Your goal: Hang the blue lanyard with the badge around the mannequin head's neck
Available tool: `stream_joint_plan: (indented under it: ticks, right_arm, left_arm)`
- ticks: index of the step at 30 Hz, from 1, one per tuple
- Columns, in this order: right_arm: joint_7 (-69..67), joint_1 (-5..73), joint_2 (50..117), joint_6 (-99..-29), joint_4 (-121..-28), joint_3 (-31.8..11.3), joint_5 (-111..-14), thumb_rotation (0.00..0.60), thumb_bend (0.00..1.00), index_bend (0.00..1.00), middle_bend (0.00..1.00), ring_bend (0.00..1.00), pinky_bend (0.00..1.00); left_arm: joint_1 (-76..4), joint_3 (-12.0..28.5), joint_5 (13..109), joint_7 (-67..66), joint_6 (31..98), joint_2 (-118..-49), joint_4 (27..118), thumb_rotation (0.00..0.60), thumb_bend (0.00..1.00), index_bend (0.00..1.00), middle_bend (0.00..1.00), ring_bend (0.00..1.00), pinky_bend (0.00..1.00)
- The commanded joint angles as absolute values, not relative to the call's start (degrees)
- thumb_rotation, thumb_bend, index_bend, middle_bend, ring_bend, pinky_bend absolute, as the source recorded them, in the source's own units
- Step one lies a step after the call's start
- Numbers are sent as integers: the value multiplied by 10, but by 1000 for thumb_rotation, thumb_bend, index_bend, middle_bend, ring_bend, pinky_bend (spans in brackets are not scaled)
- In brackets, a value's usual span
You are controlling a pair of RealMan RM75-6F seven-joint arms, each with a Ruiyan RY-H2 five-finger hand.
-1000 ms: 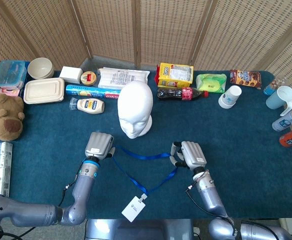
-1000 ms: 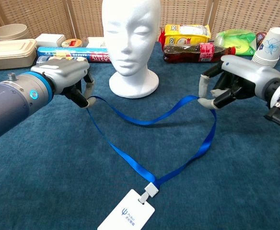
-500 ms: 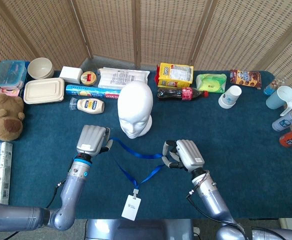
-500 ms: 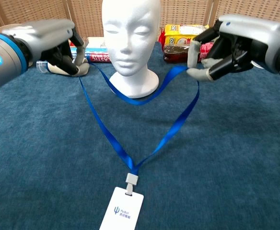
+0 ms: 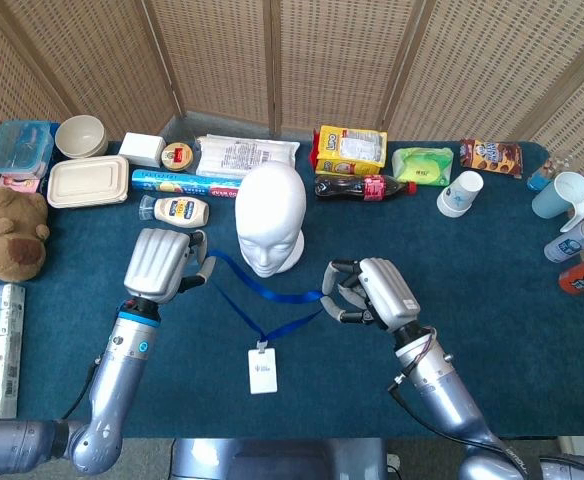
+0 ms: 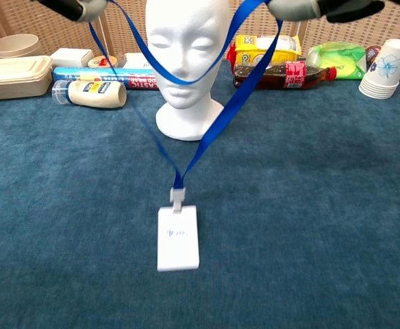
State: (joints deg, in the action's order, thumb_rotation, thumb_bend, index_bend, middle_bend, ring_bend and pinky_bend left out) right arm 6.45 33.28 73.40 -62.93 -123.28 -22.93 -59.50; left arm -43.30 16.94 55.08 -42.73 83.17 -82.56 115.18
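The white mannequin head point(image 5: 270, 227) point(image 6: 188, 58) stands upright at mid-table, facing me. A blue lanyard point(image 5: 264, 291) point(image 6: 222, 110) hangs in the air in front of its face, held at both ends of its loop. My left hand point(image 5: 159, 263) pinches the strap left of the head, and my right hand point(image 5: 372, 294) pinches it on the right. In the chest view both hands are nearly out of frame at the top, only a bit of each hand point(image 6: 303, 8) showing. The white badge point(image 5: 262, 370) point(image 6: 177, 237) dangles below the strap, off the cloth.
Along the back stand a mayonnaise bottle point(image 5: 179, 211), a cola bottle point(image 5: 364, 187), a yellow box point(image 5: 349, 149), paper cups point(image 5: 460, 193) and food containers point(image 5: 87, 181). A teddy bear point(image 5: 10, 232) sits far left. Bottles and a blue cup point(image 5: 562, 195) line the right edge.
Both hands have risen with the lanyard, lifting the badge off the cloth. The loop now hangs in front of the mannequin's face instead of near its base.
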Motion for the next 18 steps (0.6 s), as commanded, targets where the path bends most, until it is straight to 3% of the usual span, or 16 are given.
stream_joint_plan:
  ticks: [1, 18]
  right_arm:
    - [48, 342, 717, -623, -1241, -251, -580, 600, 573, 702, 1000, 1000, 1000]
    - [-26, 398, 655, -576, -1197, -322, -475, 600, 575, 709, 1000, 1000, 1000]
  left_arm:
    - [-434, 188, 550, -426, 837, -812, 1164, 529, 431, 681, 1000, 1000, 1000]
    - [-465, 248, 503, -442, 839, -789, 1178, 529, 430, 681, 1000, 1000, 1000]
